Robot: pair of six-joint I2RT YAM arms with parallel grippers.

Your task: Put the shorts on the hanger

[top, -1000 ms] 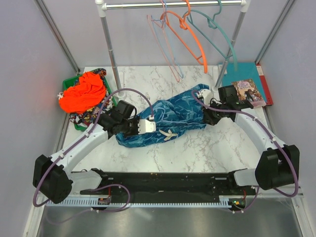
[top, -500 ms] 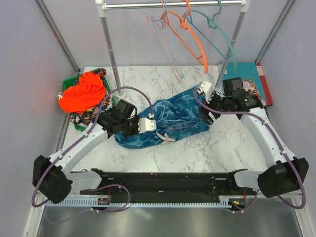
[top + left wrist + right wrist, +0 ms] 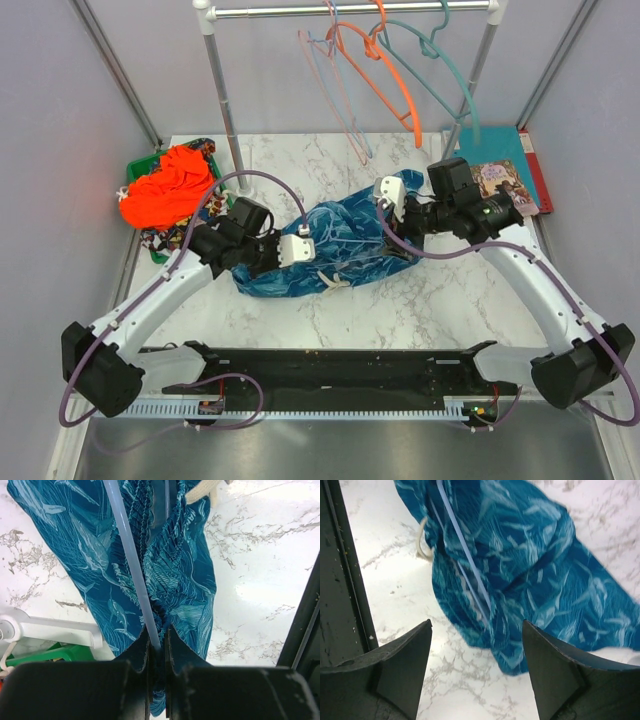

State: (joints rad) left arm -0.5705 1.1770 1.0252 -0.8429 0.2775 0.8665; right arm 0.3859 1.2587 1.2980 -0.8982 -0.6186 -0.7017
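Note:
The dark-blue printed shorts lie bunched in the middle of the marble table, their white drawstring trailing at the near edge. My left gripper is at their left end. In the left wrist view it is shut on the gathered waistband together with a pale blue bar of the hanger. My right gripper hovers over the shorts' right end, open. In the right wrist view its fingertips stand wide apart above the fabric, where the hanger's thin bars run.
A clothes rack stands at the back with thin pink, orange and teal hangers. A green basket with an orange garment sits at the left. Books lie at the back right.
My right gripper opened, let go of the shorts' right end and moved up and to the left. The shorts slumped a little leftward; the left gripper kept its grip.

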